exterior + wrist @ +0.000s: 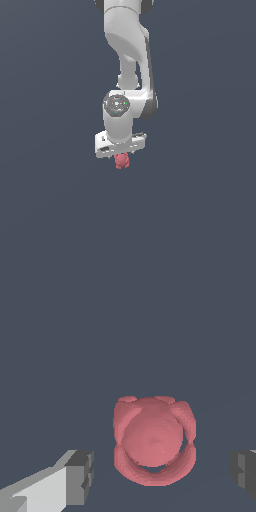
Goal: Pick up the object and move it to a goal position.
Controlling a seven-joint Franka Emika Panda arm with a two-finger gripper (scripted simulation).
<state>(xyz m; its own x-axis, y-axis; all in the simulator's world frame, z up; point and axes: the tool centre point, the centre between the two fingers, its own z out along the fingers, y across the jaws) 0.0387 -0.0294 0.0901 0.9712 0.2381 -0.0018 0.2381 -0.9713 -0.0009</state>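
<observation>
I see the arm (127, 45) pointing straight down, gripper (160, 476) spread wide around the object (152, 441), seemingly not touching.

White rounded arm (125, 45) with dark joint bands, a grey circular cap, grey-padded pincer (160, 476) fingers

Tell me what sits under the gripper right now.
A small red-pink lumpy object lies between the open gripper fingers, clear of both, on plain grey ground. In the exterior view the gripper covers its top; its underside is hidden.
</observation>
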